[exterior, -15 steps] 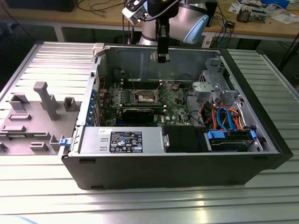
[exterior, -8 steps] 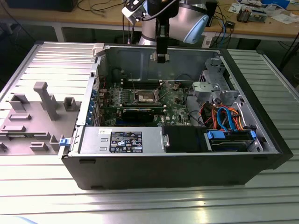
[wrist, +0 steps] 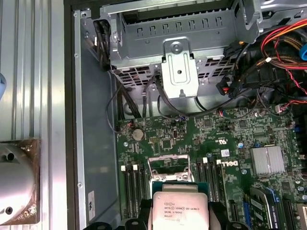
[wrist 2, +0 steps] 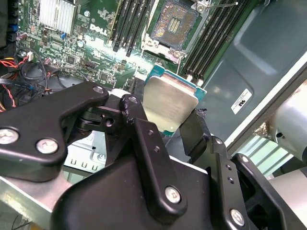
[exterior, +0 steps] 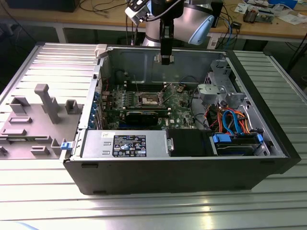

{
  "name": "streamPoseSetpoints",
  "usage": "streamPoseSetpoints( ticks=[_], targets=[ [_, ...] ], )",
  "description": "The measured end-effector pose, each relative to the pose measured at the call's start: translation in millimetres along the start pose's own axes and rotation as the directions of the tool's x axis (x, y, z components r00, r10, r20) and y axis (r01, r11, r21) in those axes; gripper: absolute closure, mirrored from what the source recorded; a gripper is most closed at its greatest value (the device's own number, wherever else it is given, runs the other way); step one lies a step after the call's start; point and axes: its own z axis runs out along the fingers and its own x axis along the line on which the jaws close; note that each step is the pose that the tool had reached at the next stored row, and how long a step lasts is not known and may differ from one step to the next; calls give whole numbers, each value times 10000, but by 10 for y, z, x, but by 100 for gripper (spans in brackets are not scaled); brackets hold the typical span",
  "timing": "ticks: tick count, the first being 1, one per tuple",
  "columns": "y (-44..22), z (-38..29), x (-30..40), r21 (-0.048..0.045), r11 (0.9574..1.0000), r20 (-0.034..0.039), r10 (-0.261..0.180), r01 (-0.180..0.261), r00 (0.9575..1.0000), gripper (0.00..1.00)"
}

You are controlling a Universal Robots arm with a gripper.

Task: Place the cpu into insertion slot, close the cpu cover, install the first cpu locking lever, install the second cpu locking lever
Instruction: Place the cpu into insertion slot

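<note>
Setting: an open computer case (exterior: pixel 168 175) is laid on a ribbed metal desk (exterior: pixel 144 211), with the motherboard (wrist: pixel 230 143) exposed inside.
Landmark: the insertion slot (wrist 2: pixel 175 21) is seen bare on the motherboard, its pin grid uncovered and nothing seated in it.
Jaws: they are clamped on the cpu (wrist 2: pixel 168 103) at two opposite edges, and its silver top is shown in both wrist views.
Cpu position: it is held in the air well above the insertion slot, slightly to the exterior view's right of it, and no contact with it is made.
Cpu cover: the silver frame (wrist: pixel 169 158) appears to be swung up off the insertion slot; its exact angle cannot be told.
Locking lever: one thin wire lever (wrist 2: pixel 221 4) is seen loose just beside the insertion slot, not latched down.
Done: the cpu is judged to be securely gripped and carried over the case.
Left: the cpu is not yet seated in the insertion slot, the cover is not yet closed, and neither lever is judged fastened.
</note>
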Motion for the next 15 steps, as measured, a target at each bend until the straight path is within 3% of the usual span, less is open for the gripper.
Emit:
streamPoseSetpoints(
  ticks=[3, 8, 15],
  targets=[
    [0, 1, 0, -4, 9998, 15, 176, -176, 9998, 46],
    [0, 4, 0, -20, 9960, 79, 890, -890, 9960, 46],
    [0, 5, 0, -26, 9940, 96, 1090, -1090, 9940, 46]
  ],
)
